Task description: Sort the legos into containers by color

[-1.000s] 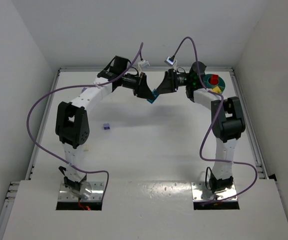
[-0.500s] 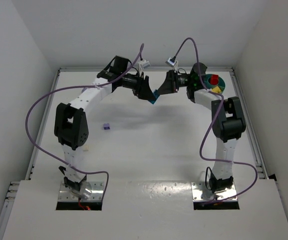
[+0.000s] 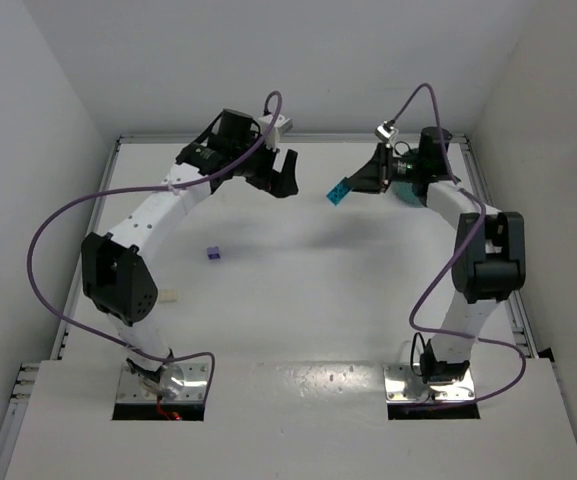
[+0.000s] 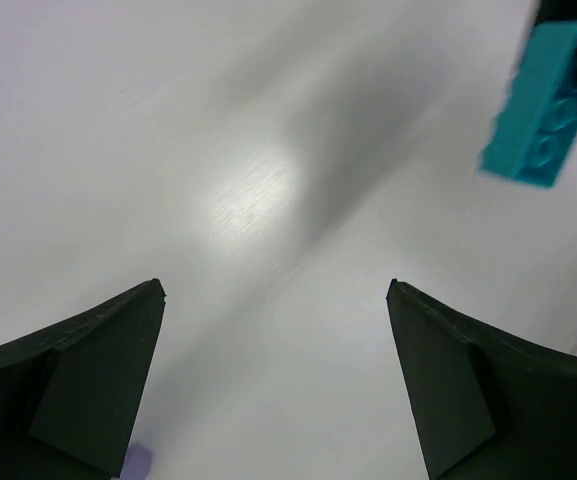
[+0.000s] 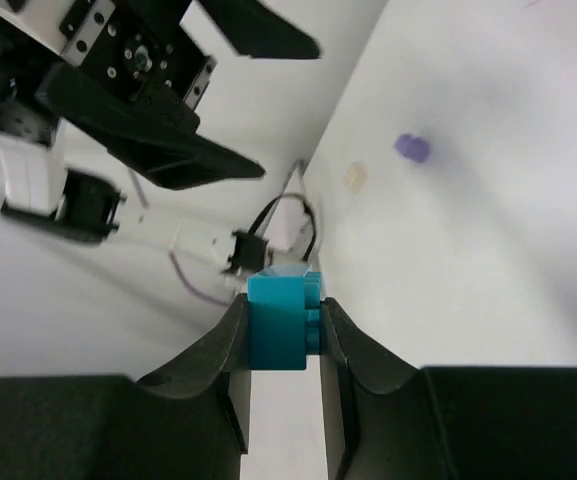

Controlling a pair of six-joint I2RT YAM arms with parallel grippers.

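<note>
- My left gripper [image 4: 278, 385] is hanging wide open above the table [image 4: 218, 120] — nothing is sitting between its jaws.
- My right gripper [image 5: 281, 312] is clamping a cyan brick [image 5: 278, 338]. Its jaws are standing only as far apart as the brick is wide, and they are pressing on two opposite sides.
- I am holding that brick in the air, off the table. Its free end is sticking out past the fingertips toward the left gripper.
- From the left wrist the brick is showing at the upper right, tilted, well clear of the left jaws.
- From above, my two grippers are facing each other over the far part of the table, apart and not touching.
- The teal dish [image 3: 406, 191] is sitting at the far right, mostly hiding behind my right arm. Only a sliver is showing, so I cannot tell what is lying in its compartments.
- A purple cube [image 3: 213, 253] is lying on the table left of centre, well apart from both grippers.
- A cream brick [image 3: 169, 296] is lying nearer the left edge — just beside my left arm's elbow.
</note>
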